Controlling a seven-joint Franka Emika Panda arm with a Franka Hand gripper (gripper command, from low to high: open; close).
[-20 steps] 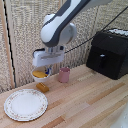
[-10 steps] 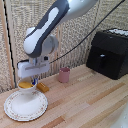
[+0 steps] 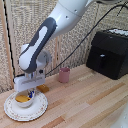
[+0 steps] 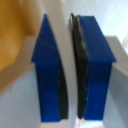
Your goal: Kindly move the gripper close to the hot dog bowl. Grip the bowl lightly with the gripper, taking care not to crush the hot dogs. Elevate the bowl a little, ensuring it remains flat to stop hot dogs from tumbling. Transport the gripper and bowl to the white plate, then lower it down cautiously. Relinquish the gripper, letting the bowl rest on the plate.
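Hot dog bowl (image 3: 24,99) with hot dogs (image 3: 21,98) resting on white plate (image 3: 26,108), by appearance. Gripper (image 3: 31,93) clamped on bowl rim, blue fingers (image 4: 92,65) nearly together. Left: release only.

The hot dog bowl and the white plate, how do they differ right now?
The hot dog bowl is small and deeper; the white plate is wide and flat. The bowl holds yellow-orange food, while the plate carries only the bowl. The bowl sits under the gripper; the plate lies on the table. Both are round and white.
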